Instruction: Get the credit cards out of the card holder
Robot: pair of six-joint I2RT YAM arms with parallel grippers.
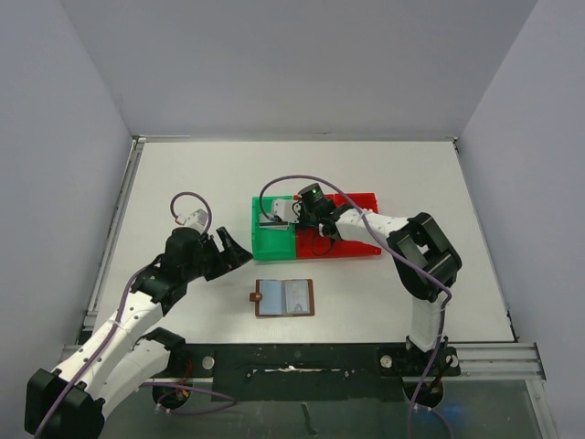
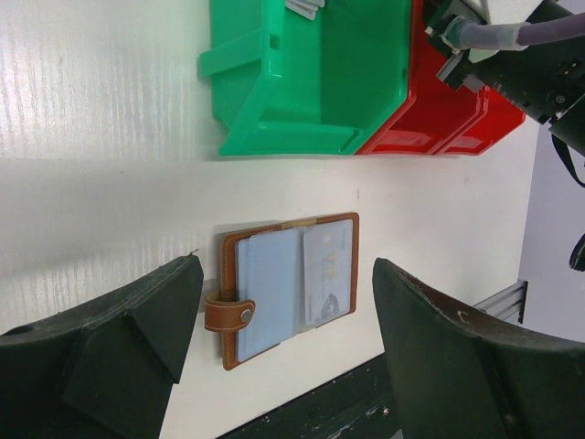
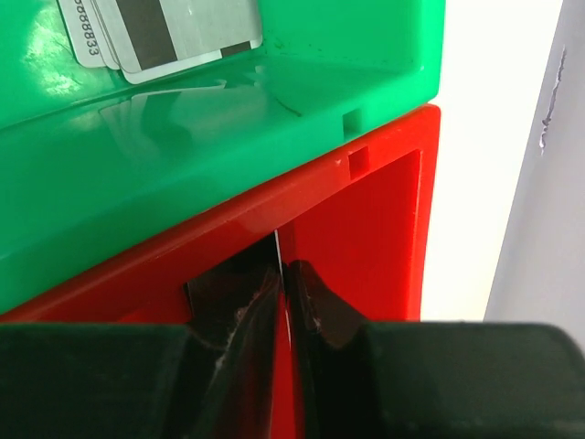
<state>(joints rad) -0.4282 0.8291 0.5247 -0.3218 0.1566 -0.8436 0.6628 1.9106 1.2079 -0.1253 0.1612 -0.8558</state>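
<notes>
The brown card holder (image 1: 284,297) lies open on the table; in the left wrist view the card holder (image 2: 228,274) shows a pale blue panel (image 2: 265,288) and a grey-white credit card (image 2: 329,270) in its sleeve. My left gripper (image 1: 236,254) hovers open up and to the left of it, and the left gripper (image 2: 288,274) has its fingers spread either side. My right gripper (image 1: 309,224) is inside the red bin (image 3: 384,210); the right gripper (image 3: 281,274) pinches a thin white card (image 3: 277,251), seen edge-on. Other credit cards (image 3: 164,32) lie in the green bin (image 3: 228,137).
The green bin (image 1: 272,240) and the red bin (image 1: 352,245) stand side by side behind the card holder. The right arm's elbow (image 1: 425,256) rises right of the bins. The table's dark front rail (image 1: 302,361) runs just below the card holder.
</notes>
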